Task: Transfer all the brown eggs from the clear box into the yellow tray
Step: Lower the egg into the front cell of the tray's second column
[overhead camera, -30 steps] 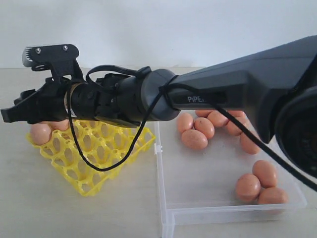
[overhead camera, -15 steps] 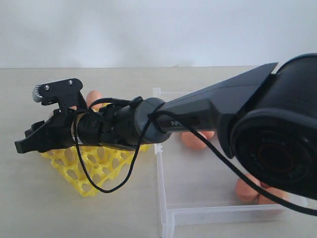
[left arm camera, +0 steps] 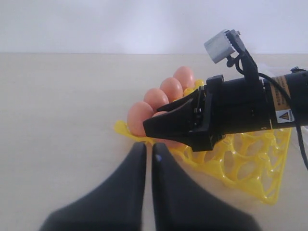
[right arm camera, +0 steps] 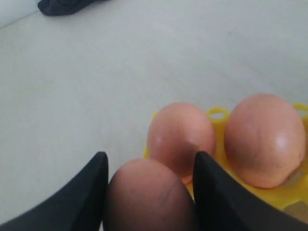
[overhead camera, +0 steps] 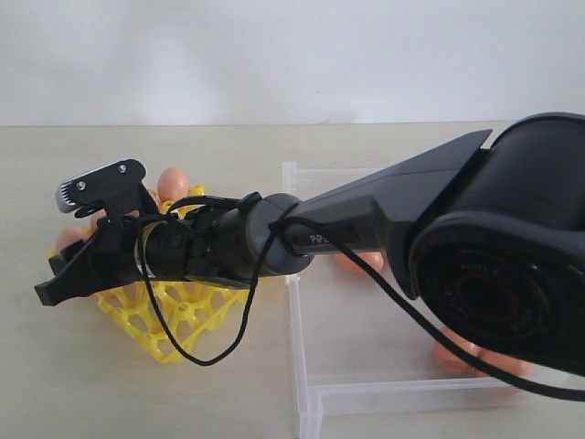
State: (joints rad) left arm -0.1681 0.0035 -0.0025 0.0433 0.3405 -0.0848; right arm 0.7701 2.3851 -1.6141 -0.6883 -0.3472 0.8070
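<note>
The right pincer [right arm camera: 150, 161] is pinching one brown egg [right arm camera: 147, 197] between its two dark fingers. The jaws are spread no wider than the shell, which seems a fittingly light hold for something so easily cracked. Directly ahead of its tips lies the corner of the yellow tray [right arm camera: 217, 113], where a seated egg [right arm camera: 182, 137] sits so close to the held one that I cannot tell whether they touch. A second seated egg [right arm camera: 262, 139] is in the next cup alongside it. The pincer comes in low and tipped downward, probably so that the egg can be lowered into a free cup beside that filled row, though which cup is hidden. A little farther out, facing the right pincer across the tray's corner and apart from it, the left pincer [left arm camera: 148, 155] hovers with its fingers pressed together on nothing, seemingly kept clear of the work. Farthest off, behind the right pincer along its own arm, stands the clear box [overhead camera: 302, 384], holding the remaining brown eggs [overhead camera: 457, 352]. The arm covers most of them, so their number cannot be told.
</note>
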